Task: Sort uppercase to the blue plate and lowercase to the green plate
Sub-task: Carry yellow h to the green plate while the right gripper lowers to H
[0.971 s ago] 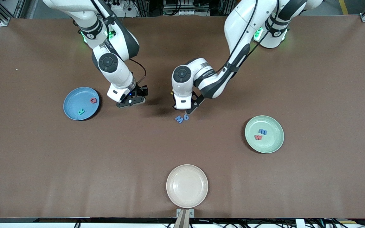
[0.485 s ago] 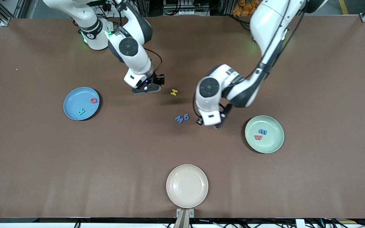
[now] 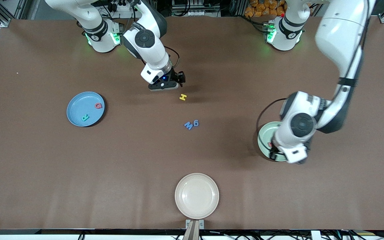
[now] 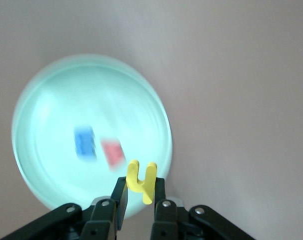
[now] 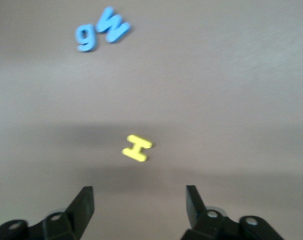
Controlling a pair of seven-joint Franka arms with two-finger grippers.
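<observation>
Even, bright overhead light gives soft shadows on the brown table (image 3: 45, 166). The left arm (image 3: 298, 130) is motion-blurred; both wrist views are soft, the green plate (image 4: 51, 100) smeared.

A round beige plate (image 3: 196, 195) sits on the brown bench (image 3: 45, 173) at about six o'clock, close to the edge nearest the front camera. A small metal bracket (image 3: 194, 225) shows at that edge, just below the plate.
</observation>
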